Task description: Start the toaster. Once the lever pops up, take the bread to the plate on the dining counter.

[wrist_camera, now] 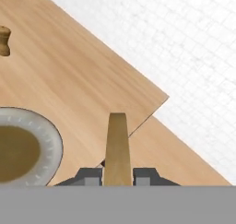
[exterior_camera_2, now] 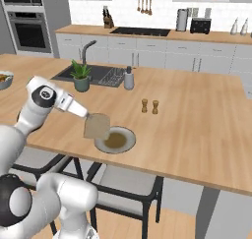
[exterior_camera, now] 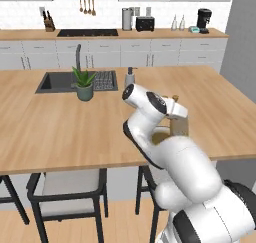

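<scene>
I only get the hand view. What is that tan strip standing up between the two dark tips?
Observer: A slice of bread seen edge-on. The right base view shows its broad square face, gripped at the top by the jaws.
Operator: Is it on the plate?
Observer: No, it appears to hang over the rim of the plate nearest the arm, not lying flat.
Operator: Where is the toaster?
Observer: The black toaster sits on the far wall counter.

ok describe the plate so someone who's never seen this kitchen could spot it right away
Find the long light-wood dining counter with the dark inset sink. Near its front edge, by the stools, lies the plate: round, shallow, pale cream with a darker brown middle. It is the flat dish under the bread, unlike the two small upright wooden shakers behind it.
</scene>
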